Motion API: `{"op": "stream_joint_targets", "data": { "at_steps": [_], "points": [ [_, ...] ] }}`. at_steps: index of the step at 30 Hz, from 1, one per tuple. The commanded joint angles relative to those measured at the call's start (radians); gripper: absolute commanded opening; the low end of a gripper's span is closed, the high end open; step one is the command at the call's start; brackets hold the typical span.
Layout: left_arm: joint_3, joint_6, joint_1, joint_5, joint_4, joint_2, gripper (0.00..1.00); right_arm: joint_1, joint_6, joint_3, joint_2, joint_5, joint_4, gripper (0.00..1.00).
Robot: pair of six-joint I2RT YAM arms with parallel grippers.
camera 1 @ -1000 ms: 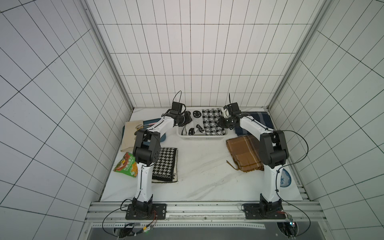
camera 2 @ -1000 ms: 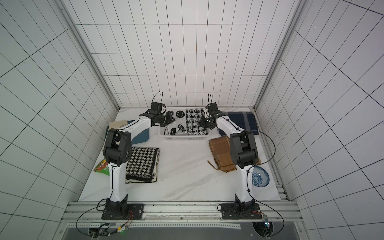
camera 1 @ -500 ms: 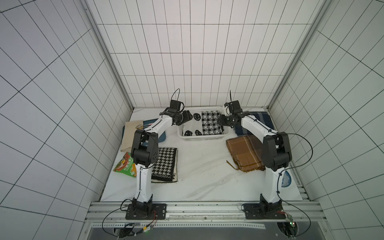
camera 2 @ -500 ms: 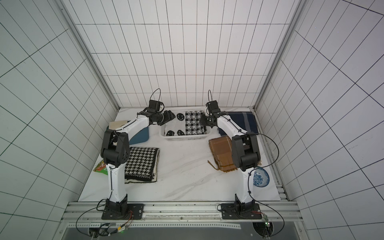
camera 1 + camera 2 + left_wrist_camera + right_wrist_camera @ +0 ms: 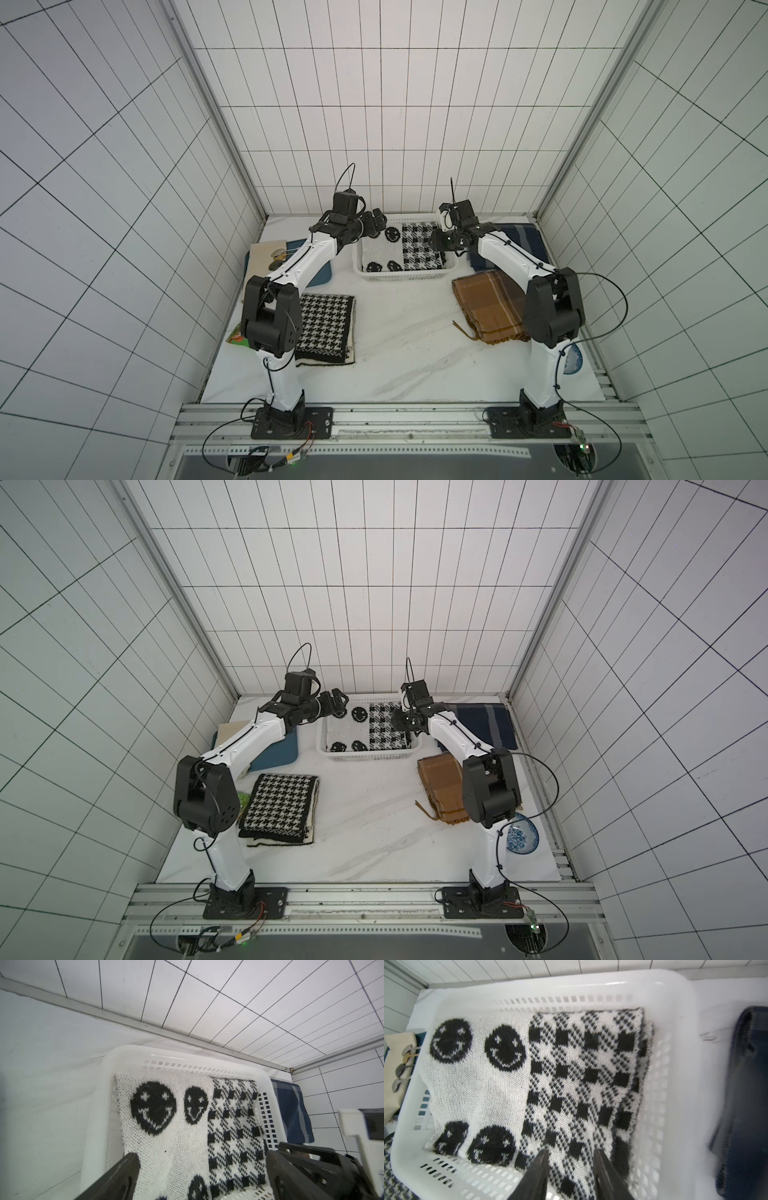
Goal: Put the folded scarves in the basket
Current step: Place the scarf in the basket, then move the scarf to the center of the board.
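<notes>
Setting: white-tiled enclosure; white marbled tabletop (image 5: 399, 345).

Item 1, basket (image 5: 401, 277): white, perforated, with a flared rim. It stands at the far middle of the tabletop, between the two arms.

Item 2, folded scarf (image 5: 401, 249): black-and-white knit, smiley faces on one half and checks on the other. It lies flat inside the basket and covers most of its floor, as both wrist views confirm (image 5: 529, 1084).

Item 3, left gripper (image 5: 376, 222): above the basket's left far corner. Its jaws are spread wide with nothing between them; the left wrist view shows only the scarf below the gap.

Item 4, right gripper (image 5: 436, 241): over the basket's right edge. Its fingers (image 5: 537, 1172) are partly apart above the checked half and pinch nothing.

Other stock:
- houndstooth scarf (image 5: 326, 328), front left
- brown plaid scarf (image 5: 488, 307), right of centre
- navy scarf (image 5: 519, 241), far right
- dark blue tray (image 5: 320, 274), bearing a beige cloth (image 5: 264, 259)
- green packet (image 5: 236, 336), at the left edge
- blue-patterned plate (image 5: 519, 835), near the right arm's base
</notes>
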Motion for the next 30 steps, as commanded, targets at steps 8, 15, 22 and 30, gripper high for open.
{"op": "stream_joint_targets", "data": {
  "at_steps": [8,15,22,30],
  "points": [
    [0.097,-0.032,0.000,0.142,0.026,0.274,0.75,0.003,-0.044,0.074,0.140,0.005,-0.087,0.30],
    [0.079,-0.015,-0.004,0.129,0.034,0.214,0.69,0.018,-0.049,0.038,0.049,0.014,-0.065,0.30],
    [-0.034,-0.018,-0.027,0.110,0.065,-0.027,0.71,0.055,-0.033,-0.060,-0.166,0.003,-0.068,0.32],
    [-0.295,-0.044,-0.030,0.121,0.115,-0.318,0.78,0.134,-0.010,-0.364,-0.497,-0.005,-0.104,0.40]
  ]
}}
